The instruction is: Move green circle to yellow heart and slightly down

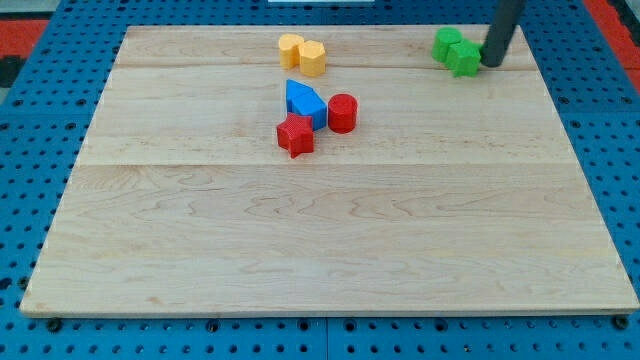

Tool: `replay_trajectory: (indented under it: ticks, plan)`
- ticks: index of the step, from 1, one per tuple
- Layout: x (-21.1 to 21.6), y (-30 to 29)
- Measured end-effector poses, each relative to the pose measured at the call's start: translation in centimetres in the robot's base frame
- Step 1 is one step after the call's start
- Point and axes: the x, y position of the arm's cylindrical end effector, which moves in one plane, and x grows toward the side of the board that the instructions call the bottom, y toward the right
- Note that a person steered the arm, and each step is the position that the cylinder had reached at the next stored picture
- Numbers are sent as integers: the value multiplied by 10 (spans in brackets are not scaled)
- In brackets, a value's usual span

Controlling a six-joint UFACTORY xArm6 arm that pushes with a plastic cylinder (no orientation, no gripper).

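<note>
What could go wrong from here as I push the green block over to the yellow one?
1. My tip sits at the right side of the green block; its lumpy outline may let it rotate or slip off mid-push.
2. The green block lies near the board's top edge, so a skewed push could send it off.
3. Aiming low could disturb the blue block and red cylinder below the yellow block.

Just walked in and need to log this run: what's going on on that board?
A robot arm's dark rod has my tip at the view's top right, right beside the green blocks, on their right. The yellow blocks sit apart, further left along the top edge. Below those, a blue block, a red cylinder and a red star are clustered. The green ones have not reached the yellow ones.
</note>
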Motion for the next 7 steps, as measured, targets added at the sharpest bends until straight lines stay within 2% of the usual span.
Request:
replay_trajectory:
  ticks: [3, 4, 5, 6, 7]
  plan:
    - [0, -96]
    - [-18, -32]
    - [-68, -26]
    - [-77, -30]
    - [-61, -88]
